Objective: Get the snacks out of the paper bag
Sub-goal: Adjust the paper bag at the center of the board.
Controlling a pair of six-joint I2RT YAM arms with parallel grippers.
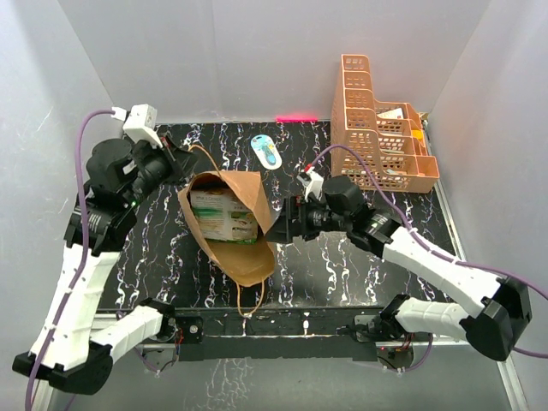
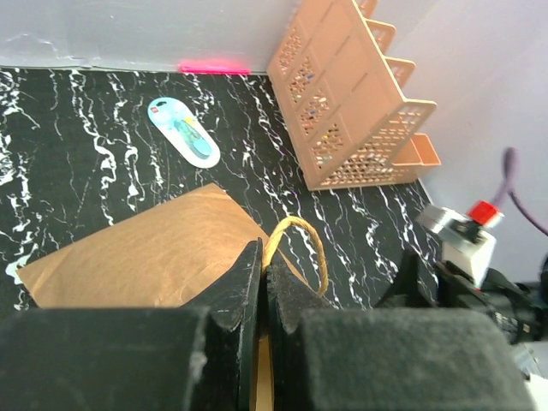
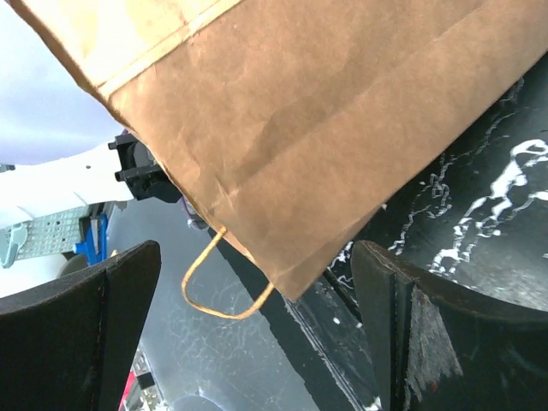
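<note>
Black table point(image 1: 342, 265) veined with white, enclosed by white walls. Your left gripper point(image 2: 264, 261) is closed tight, with a thin twisted handle between its jaws. It appears to pinch the brown kraft paper bag point(image 1: 248, 195) by that handle, not by the rim. Your right gripper point(image 1: 281, 224) stands wide and holds nothing, just right of the bag and facing its side wall. The bag sits mid-table with its mouth gaping upward. Inside rests a green-and-white glossy snack packet point(image 1: 224, 214); whether others lie beneath it cannot be told. No packet is seen out on the table. At far right stands an orange plastic lattice basket point(image 1: 385, 137), and a small blue-white oval object point(image 1: 266, 151) lies beyond the bag. Step in hand, by judgement: steadying the mouth before the first extraction. Next, carry the open gripper over the rim and down into the mouth, closing on the packet without snagging the paper.
</note>
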